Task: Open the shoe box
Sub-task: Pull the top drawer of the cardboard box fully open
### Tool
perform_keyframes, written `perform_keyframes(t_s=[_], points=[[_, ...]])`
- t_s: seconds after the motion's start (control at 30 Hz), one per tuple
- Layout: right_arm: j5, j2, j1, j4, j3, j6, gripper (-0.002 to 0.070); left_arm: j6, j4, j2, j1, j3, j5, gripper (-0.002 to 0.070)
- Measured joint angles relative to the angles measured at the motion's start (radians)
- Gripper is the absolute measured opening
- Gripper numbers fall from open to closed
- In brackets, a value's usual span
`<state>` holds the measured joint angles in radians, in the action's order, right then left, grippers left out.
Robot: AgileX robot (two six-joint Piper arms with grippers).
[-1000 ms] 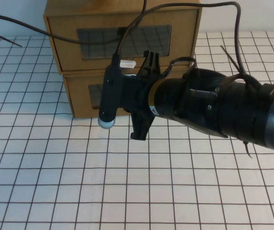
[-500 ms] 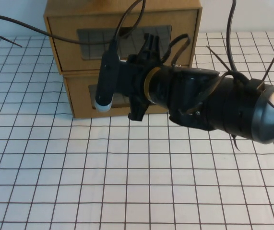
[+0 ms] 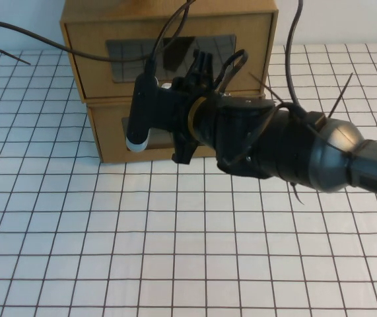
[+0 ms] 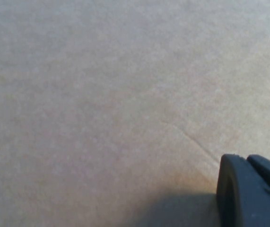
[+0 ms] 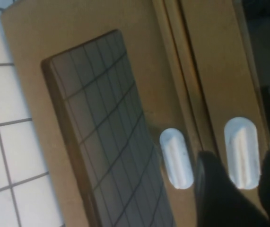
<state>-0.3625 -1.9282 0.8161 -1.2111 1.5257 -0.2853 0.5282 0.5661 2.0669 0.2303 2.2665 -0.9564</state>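
Observation:
Two brown cardboard shoe boxes are stacked at the back of the table, an upper box [image 3: 247, 39] on a lower box [image 3: 109, 132], each with a dark window in its front. My right gripper [image 3: 188, 109] is pressed up to their fronts, turned on its side and open. In the right wrist view two white handles sit either side of the seam; the handle [image 5: 241, 152] of what appears to be the upper box lies between the open fingers [image 5: 217, 194], and the other handle [image 5: 176, 158] stays outside them. My left gripper [image 4: 250, 194] hovers close over bare cardboard [image 4: 101, 104].
The table is a white cloth with a black grid [image 3: 175, 251]. Black cables [image 3: 63, 46] drape across the upper box and loop off the right arm [image 3: 294, 142]. The arm hides much of both box fronts.
The right arm has pushed in toward the box fronts and shifted left, with the gripper now higher against the boxes. The boxes have not moved.

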Motion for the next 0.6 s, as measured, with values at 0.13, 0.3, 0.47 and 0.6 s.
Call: perform_keyframes(t_s=[0.13, 0.3, 0.47, 0.6], points=[[-0.015, -0.032, -0.007, -0.015, 0.029, -0.003, 0.0198, -0.002, 0.0, 0.0, 0.0, 0.0, 0.0, -0.0002], [-0.039, -0.083, -0.008, -0.043, 0.075, -0.003, 0.0198, -0.002, -0.002, 0.0, 0.0, 0.0, -0.002, -0.0002], [-0.051, -0.104, -0.008, -0.05, 0.106, -0.004, 0.02, -0.002, -0.002, 0.0, 0.0, 0.0, -0.004, -0.0002], [-0.053, -0.106, -0.008, -0.056, 0.108, -0.004, 0.02, -0.002, -0.002, 0.0, 0.0, 0.0, -0.004, -0.0002]])
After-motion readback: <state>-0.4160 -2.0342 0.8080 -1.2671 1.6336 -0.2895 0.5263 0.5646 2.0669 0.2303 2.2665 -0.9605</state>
